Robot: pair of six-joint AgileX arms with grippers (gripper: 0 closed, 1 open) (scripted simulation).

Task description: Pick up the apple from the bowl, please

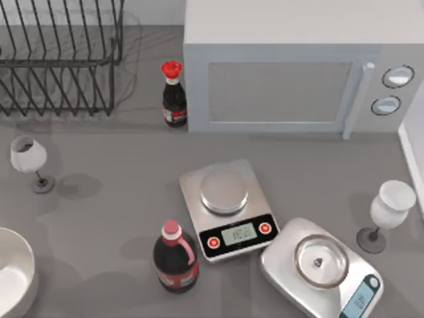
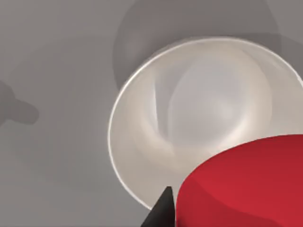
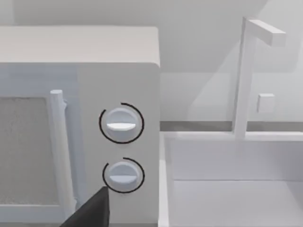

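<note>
The red apple point(image 2: 246, 184) hangs close under my left wrist camera, above the large white bowl point(image 2: 142, 142), whose inside is bare. My left gripper point(image 2: 222, 213) is shut on the apple, and one dark fingertip point(image 2: 163, 208) presses its side; the other finger is hidden behind the fruit. In the top view the bowl point(image 1: 20, 255) sits at the table's front left edge. One dark finger point(image 3: 92, 210) of my right arm's gripper points at the microwave's knobs, far from the bowl.
Two kitchen scales point(image 1: 225, 209) point(image 1: 324, 268) and a cola bottle point(image 1: 175, 258) stand in the middle front. A wine glass point(image 1: 30, 159) stands left and another point(image 1: 391, 209) right. A microwave point(image 1: 291, 79), a soy bottle point(image 1: 173, 96) and a dish rack point(image 1: 59, 59) line the back. A sink point(image 3: 232, 189) lies right.
</note>
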